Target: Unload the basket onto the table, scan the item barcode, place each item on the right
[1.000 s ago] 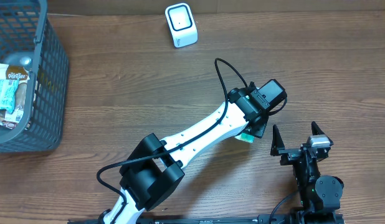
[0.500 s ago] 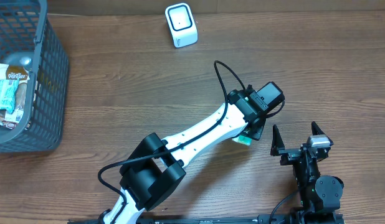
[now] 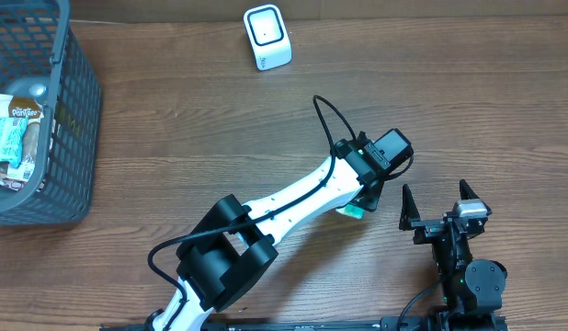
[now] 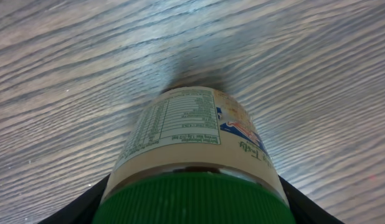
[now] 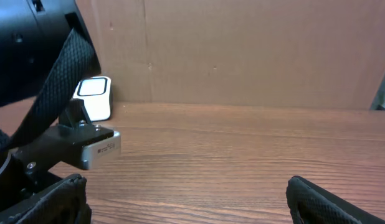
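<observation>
Picked up, not yet scanned
Held the green-capped bottle (image 4: 186,124) in the clenched left gripper (image 3: 365,196) near the table's (image 3: 174,110) middle; had the right gripper (image 3: 440,204) spread wide and empty nearby; had yet to carry it to the white scanner (image 3: 266,37) at the far edge and show the barcode

Overhead top-down, wrists low; scanner (image 3: 266,37) common

Dark brown wood-grain tabletop (image 3: 174,119) pretty much fills the overhead shot. Behind it there's a plain brown cardboard-looking wall (image 5: 242,50) with a vertical crease, evenly lit.
</observation>
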Action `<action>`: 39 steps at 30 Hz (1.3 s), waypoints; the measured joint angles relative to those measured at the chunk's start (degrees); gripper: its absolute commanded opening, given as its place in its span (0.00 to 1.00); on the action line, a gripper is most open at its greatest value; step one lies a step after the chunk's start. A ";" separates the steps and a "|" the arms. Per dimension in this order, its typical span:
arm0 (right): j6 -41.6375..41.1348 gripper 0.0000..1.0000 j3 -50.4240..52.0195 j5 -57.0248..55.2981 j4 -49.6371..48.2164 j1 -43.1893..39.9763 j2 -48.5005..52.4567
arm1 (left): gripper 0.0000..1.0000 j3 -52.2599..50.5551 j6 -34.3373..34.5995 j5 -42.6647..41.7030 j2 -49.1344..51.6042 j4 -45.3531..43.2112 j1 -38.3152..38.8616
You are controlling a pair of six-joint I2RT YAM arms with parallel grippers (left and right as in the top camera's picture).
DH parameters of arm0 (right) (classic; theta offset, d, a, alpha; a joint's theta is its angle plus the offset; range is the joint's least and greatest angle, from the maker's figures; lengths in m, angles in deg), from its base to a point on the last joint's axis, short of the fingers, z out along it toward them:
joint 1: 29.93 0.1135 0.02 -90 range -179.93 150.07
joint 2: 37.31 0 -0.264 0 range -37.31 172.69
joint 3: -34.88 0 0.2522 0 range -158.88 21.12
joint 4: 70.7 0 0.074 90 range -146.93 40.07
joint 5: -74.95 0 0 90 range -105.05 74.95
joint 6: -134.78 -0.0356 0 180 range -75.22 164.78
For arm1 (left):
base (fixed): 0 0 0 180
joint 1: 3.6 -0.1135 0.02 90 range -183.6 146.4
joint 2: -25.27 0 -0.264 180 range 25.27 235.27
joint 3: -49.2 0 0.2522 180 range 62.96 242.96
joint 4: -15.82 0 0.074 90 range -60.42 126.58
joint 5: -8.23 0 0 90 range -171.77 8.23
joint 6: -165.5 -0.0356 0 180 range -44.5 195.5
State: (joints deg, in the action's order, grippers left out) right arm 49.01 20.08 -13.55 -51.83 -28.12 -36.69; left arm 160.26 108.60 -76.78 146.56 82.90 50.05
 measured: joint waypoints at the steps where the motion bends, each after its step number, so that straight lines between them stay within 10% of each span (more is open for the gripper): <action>1: 0.00 1.00 0.00 0.00 0.02 0.00 0.02 | 0.52 -0.20 0.00 0.07 0.00 -0.04 0.02; 18: 0.02 1.00 0.00 0.00 0.04 0.00 0.02 | 0.82 -1.07 0.02 0.44 0.00 -0.63 0.00; 39: 0.00 1.00 0.00 0.00 0.02 0.00 0.00 | 0.79 -1.07 0.04 0.02 0.00 -0.09 0.02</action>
State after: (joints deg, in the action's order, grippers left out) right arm 49.01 20.08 -13.55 -51.81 -28.12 -36.69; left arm 159.19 108.65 -76.76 146.56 82.81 50.07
